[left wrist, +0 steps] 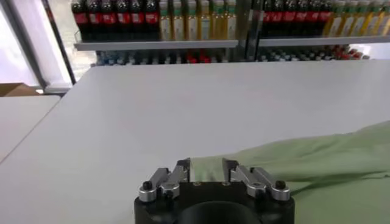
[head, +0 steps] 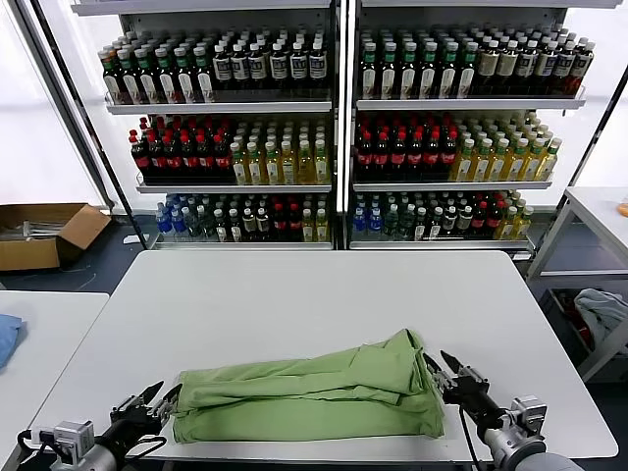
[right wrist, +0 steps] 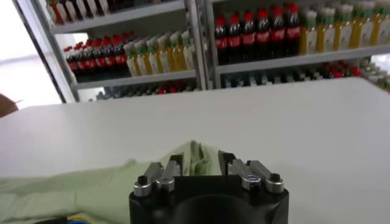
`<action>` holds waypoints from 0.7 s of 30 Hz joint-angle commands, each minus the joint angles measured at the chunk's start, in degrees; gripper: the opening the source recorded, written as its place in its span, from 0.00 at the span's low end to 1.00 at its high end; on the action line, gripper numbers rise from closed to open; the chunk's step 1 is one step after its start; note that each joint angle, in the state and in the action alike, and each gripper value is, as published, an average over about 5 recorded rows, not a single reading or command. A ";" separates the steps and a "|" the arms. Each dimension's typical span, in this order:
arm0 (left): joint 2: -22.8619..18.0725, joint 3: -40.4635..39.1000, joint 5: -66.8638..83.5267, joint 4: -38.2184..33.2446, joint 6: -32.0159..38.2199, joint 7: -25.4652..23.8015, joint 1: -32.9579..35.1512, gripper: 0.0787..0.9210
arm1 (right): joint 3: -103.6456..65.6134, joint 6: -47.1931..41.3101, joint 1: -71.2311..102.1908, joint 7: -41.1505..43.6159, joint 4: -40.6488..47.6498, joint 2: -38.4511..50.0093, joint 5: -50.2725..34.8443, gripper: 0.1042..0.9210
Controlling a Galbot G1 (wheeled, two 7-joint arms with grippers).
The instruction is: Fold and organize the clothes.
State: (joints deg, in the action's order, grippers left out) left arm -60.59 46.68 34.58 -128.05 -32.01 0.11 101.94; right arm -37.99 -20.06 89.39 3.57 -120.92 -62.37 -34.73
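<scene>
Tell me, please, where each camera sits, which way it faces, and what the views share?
Head: up high, looking down at the white table; both grippers show.
Left wrist: behind the open left gripper, facing shelves.
Right wrist: behind the open right gripper, facing shelves.
Shared: the green shirt, at each gripper's tips.

Bright shop-like room with stocked shelving behind a white bench (head: 294, 304).
Against the back wall, two tall shelf units (head: 339, 118) side by side, each with three visible tiers packed with bottles (head: 402, 147): dark ones with white labels on top, red-capped and yellow-green in the middle, mixed blue, dark and red on the lowest. Strong white daylight at far left and right. Dark blue-grey floor (head: 118, 257), with an open cardboard box (head: 44, 234) on the left. Second white table (head: 39, 334) just beside the bench's left edge, a blue cloth (head: 8, 336) on it. Another white table (head: 599, 221) at far right, a heap of fabric (head: 603, 312) below.
</scene>
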 commanded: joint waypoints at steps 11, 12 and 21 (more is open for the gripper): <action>-10.53 -10.38 3.88 -1.50 3.06 14.39 0.42 0.84 | -11.75 10.84 5.94 4.89 0.14 -2.50 1.17 0.87; -11.04 -11.23 3.72 -1.02 3.19 15.13 -0.34 0.86 | -11.96 10.93 6.17 4.88 0.13 -2.55 1.16 0.88; -13.78 -15.47 0.97 1.91 4.33 18.09 -2.20 0.86 | -12.20 11.11 6.28 4.99 -0.12 -1.71 1.06 0.88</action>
State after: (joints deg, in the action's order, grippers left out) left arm -71.11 36.16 36.33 -127.42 -28.42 13.85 101.21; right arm -48.24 -10.61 94.36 7.86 -120.99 -64.04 -33.79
